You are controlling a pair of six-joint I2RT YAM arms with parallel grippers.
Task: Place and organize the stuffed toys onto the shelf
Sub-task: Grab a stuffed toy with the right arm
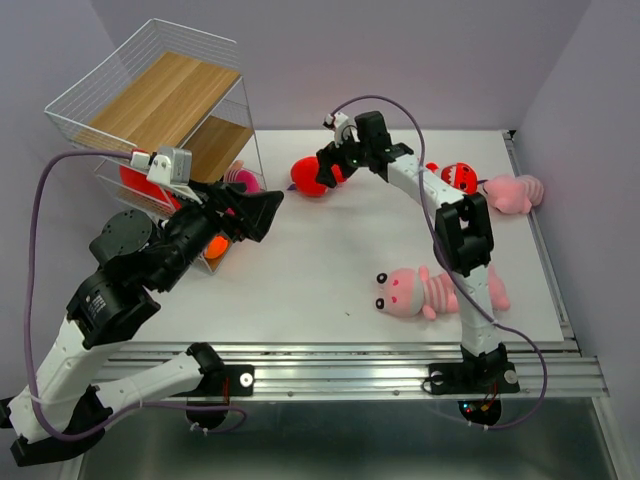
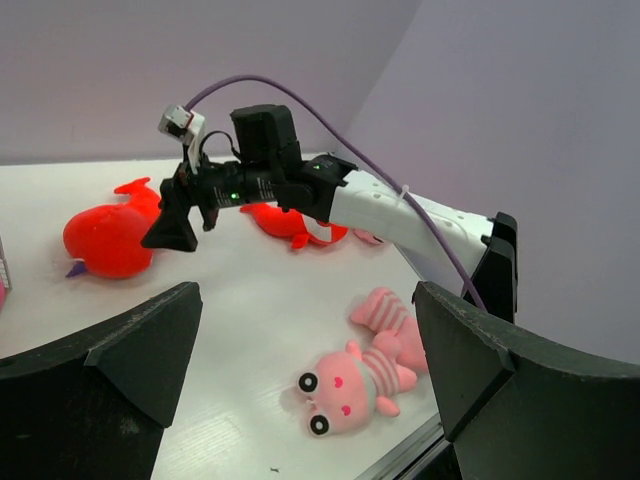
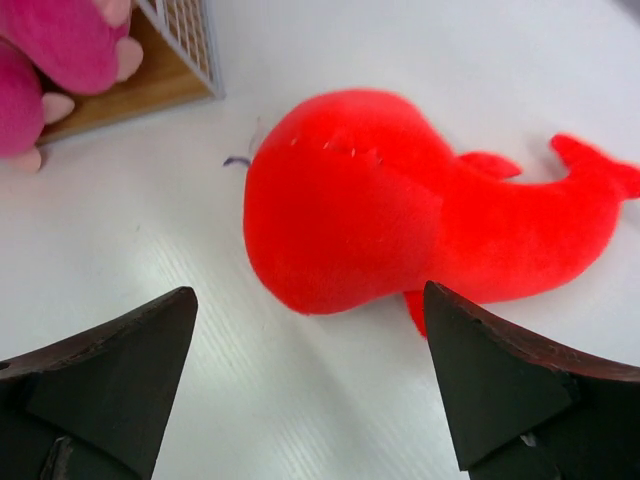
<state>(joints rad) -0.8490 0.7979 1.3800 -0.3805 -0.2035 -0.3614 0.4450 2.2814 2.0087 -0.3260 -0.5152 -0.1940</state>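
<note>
The shelf (image 1: 160,95) of white wire and wooden boards stands at the back left. It holds a red toy (image 1: 138,184), a pink one (image 1: 243,180) and an orange-red one (image 1: 215,246). A red whale toy (image 1: 308,180) (image 3: 380,200) lies on the table right of the shelf. My right gripper (image 1: 325,172) (image 3: 310,330) hangs open just over it, touching nothing. My left gripper (image 1: 270,216) (image 2: 310,350) is open and empty in front of the shelf. A pink striped toy (image 1: 430,290) (image 2: 350,385) lies near the front right. Another red toy (image 1: 458,177) and a pink toy (image 1: 515,192) lie at the back right.
The right arm (image 2: 300,185) stretches across the table's middle toward the shelf. The lowest wooden board (image 3: 150,70) with pink toys (image 3: 50,50) on it sits just left of the whale. A metal rail (image 1: 350,370) runs along the near table edge.
</note>
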